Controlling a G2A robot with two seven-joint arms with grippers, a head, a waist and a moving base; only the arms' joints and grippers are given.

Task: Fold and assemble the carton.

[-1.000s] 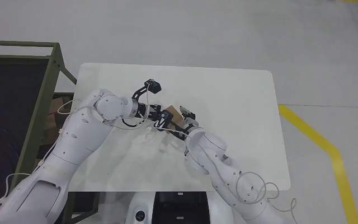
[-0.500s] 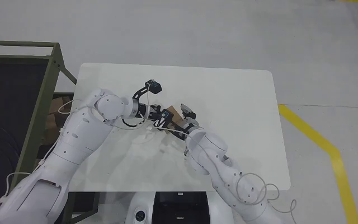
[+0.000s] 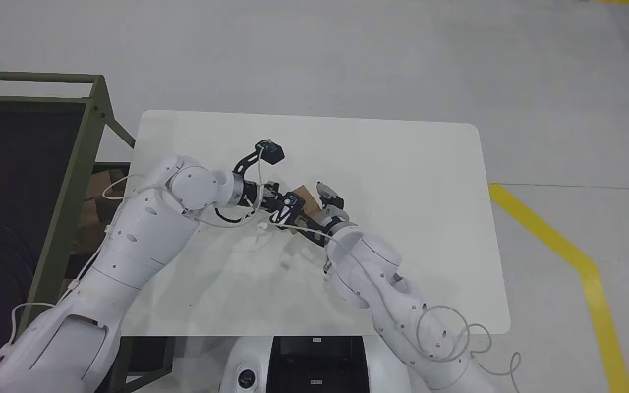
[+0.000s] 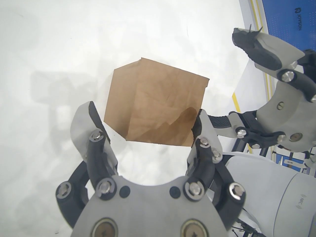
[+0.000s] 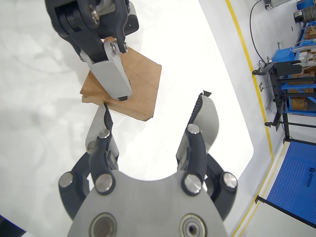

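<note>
One brown carton (image 4: 155, 107), part-folded and held up in the air, is above the middle of the single white table (image 3: 413, 177), with two grippers at it. The left gripper (image 4: 145, 113) has its fingers spread wide across the carton, one fingertip (image 5: 121, 92) down on the top face. The right gripper (image 5: 154, 103) is likewise spread apart and gripping nothing, one finger just at the carton's edge. One green metal frame (image 3: 69, 167) stands beside the table's left edge, with brown cardboard pieces (image 3: 98, 187) lying inside it.
</note>
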